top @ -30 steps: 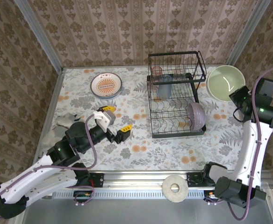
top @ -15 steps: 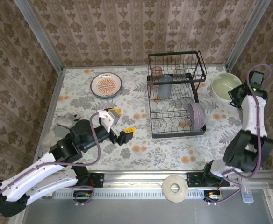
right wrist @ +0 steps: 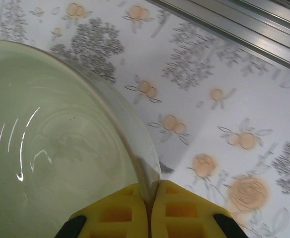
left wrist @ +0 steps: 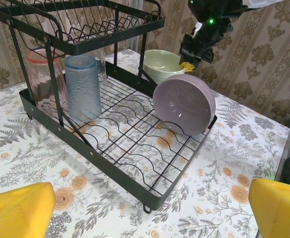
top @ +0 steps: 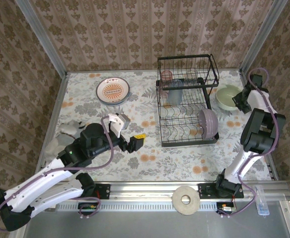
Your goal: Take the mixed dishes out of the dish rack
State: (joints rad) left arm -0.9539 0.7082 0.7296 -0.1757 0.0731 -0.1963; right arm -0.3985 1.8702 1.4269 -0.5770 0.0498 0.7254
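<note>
Floral-print table (top: 150, 163), patterned wallpaper on the walls. The right gripper (right wrist: 150, 198) is clamped on the rim of the green bowl (top: 227, 97), one finger on each side of the wall. The bowl is just right of the dish rack (top: 184, 143), at the far right of the table. Can't tell if it is resting on the cloth or just above it. Likely step: set the bowl down and let go.

The left gripper (left wrist: 145, 218) is spread wide and holds nothing. It faces the rack's long left side.

In the rack's lower tier, the lilac bowl (left wrist: 184, 103) stands on edge at the near right end. Two tumblers (left wrist: 83, 87) stand upright at the far end.

The lilac bowl lies ahead and to the right of the left gripper, across the rack. The right arm is nearer to it but occupied. The orange-centred plate (top: 113, 90) is already on the table at the far left.
</note>
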